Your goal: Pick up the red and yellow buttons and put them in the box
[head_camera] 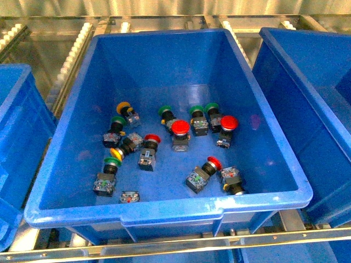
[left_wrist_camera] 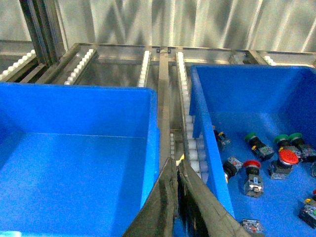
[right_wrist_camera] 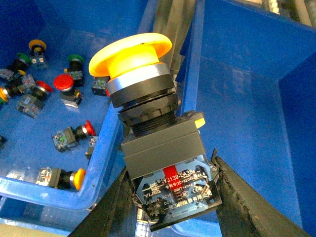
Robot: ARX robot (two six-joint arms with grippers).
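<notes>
While snug on button (right_wrist_camera: 148,106), right gripper (right_wrist_camera: 170,170)

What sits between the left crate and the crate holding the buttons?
Left wrist view: a metal rail and white rollers run between left crate and button crate.

Five green-capped push-button switches lie on the floor of the middle crate (head_camera: 164,60) in front of me. Three sit in a loose row towards the far side: one (head_camera: 163,112) left of centre, and two more (head_camera: 196,110) (head_camera: 211,107) just beside each other to its right. A fourth (head_camera: 117,121) lies further left. The fifth (head_camera: 112,162) is nearest to me on the left, cap pointing away, and just right of its body lies a loose contact block (head_camera: 129,197). Another blue crate (head_camera: 16,120) stands to the left. White roller rails (head_camera: 77,46) run away beneath the crates on a metal frame (head_camera: 181,245), towards a corrugated metal wall (left_wrist_camera: 173,22).
</notes>
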